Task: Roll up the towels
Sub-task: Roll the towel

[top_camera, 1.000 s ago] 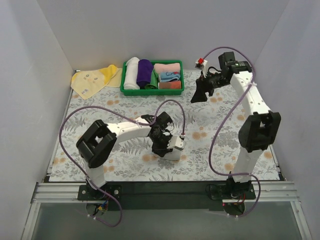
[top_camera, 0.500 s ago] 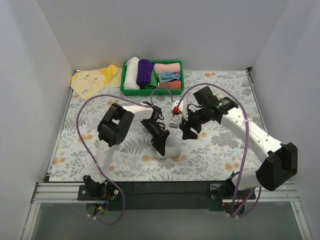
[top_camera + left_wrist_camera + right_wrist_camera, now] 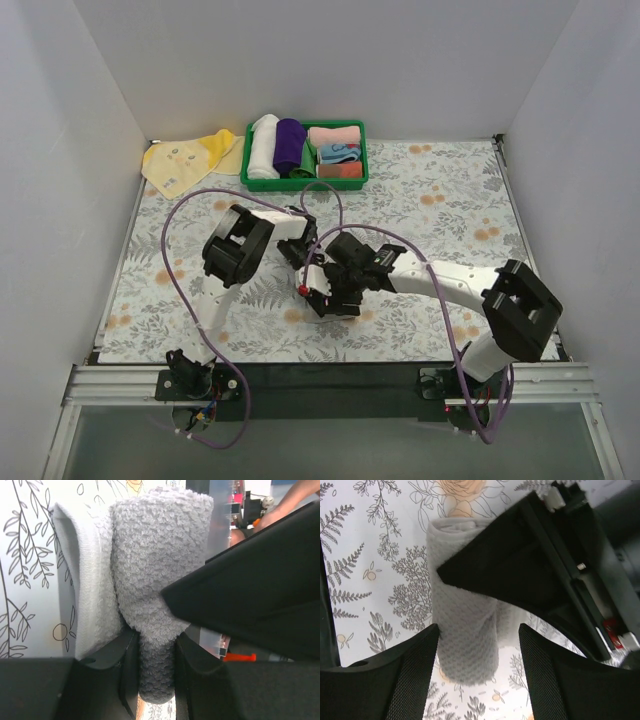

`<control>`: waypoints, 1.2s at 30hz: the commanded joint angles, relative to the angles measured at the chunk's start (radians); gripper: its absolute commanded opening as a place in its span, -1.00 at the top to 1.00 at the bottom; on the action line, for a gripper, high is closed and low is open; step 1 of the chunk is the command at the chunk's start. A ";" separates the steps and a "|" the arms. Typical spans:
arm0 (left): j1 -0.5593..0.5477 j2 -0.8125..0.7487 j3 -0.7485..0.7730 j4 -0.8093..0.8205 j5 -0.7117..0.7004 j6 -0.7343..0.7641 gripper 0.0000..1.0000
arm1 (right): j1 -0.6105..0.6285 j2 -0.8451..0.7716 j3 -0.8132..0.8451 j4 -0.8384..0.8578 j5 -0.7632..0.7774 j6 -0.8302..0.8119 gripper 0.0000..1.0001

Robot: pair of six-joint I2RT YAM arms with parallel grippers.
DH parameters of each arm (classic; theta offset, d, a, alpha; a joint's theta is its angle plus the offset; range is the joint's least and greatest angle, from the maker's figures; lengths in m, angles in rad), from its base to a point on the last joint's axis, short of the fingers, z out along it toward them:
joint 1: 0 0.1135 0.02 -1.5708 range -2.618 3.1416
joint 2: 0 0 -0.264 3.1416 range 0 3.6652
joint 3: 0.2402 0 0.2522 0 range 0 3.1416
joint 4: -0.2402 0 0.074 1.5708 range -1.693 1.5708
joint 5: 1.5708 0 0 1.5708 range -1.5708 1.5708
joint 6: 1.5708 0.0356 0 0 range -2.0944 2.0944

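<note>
Left arm folded, elbow high; left tool clamped on one end of the rolled grey towel at mid-tabletop; right arm stretched low leftward; right tool, fingers apart, straddling the roll; yellow towel flat at the far-left corner.

The rolled towel lies front of centre on the tabletop. The tray stands at the rear, with the flat towel to its left.

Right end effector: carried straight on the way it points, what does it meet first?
Probably the rolled light grey cloth towel, lying between the right end effector's open fingers; depth is unclear.
</note>
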 commanded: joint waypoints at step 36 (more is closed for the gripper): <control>0.198 -1.107 -0.687 0.728 -0.557 0.199 -0.44 | -0.268 0.634 0.380 -0.411 -0.743 0.071 0.97</control>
